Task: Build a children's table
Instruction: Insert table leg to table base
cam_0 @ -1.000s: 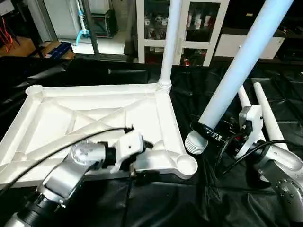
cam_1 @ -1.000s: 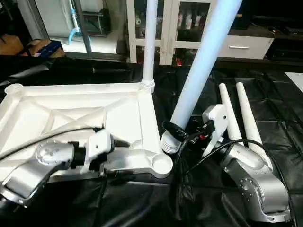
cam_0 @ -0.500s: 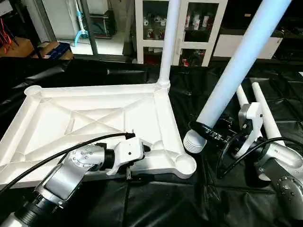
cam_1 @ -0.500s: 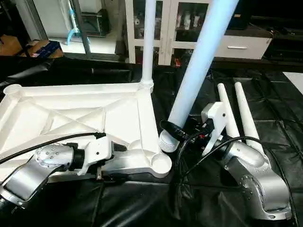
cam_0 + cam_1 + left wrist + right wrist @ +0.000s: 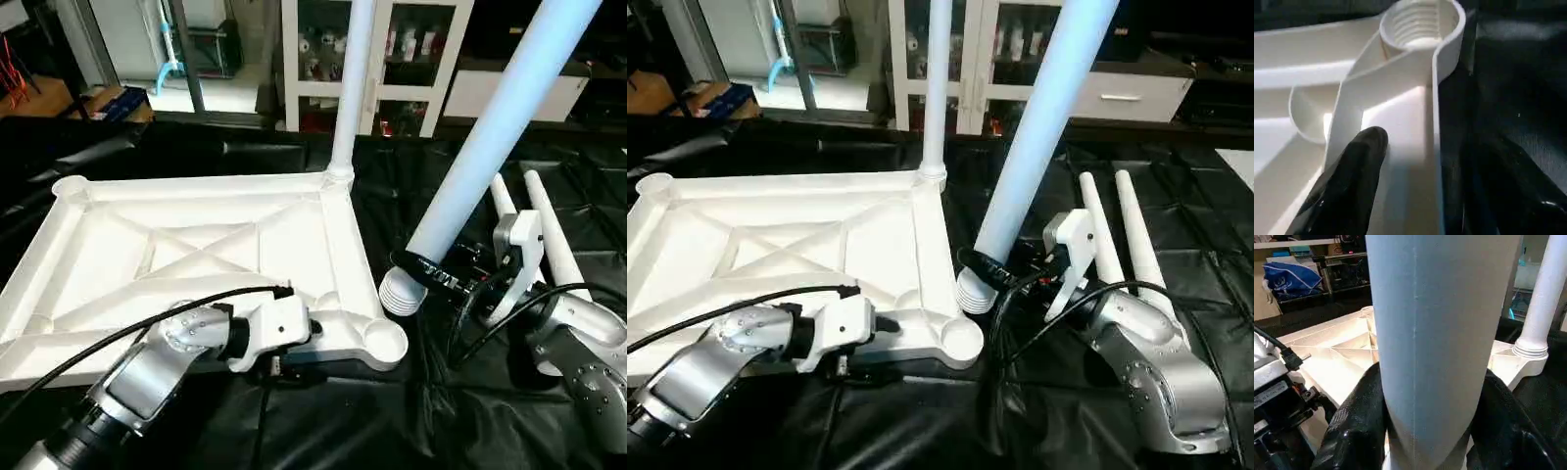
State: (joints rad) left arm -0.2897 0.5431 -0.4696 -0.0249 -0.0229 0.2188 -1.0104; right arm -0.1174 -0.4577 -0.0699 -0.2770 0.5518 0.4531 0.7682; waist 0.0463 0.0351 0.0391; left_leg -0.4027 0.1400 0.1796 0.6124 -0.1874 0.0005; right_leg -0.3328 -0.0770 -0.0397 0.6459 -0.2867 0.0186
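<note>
The left pincer (image 5: 1415, 161) straddled the tabletop's (image 5: 196, 245) rim, closing on it, while the right pincer (image 5: 1430, 406) gripped a leg (image 5: 490, 147) near the threaded corner socket (image 5: 385, 340).

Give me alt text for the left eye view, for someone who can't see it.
The right gripper holds a white table leg tilted, its ribbed end beside the near corner socket of the upside-down white tabletop. The left gripper is at the top's near edge; one leg stands fitted, two legs lie on black cloth.

Silver forearms (image 5: 147, 377), white wrist housings (image 5: 279, 323), black cables (image 5: 147, 328).
</note>
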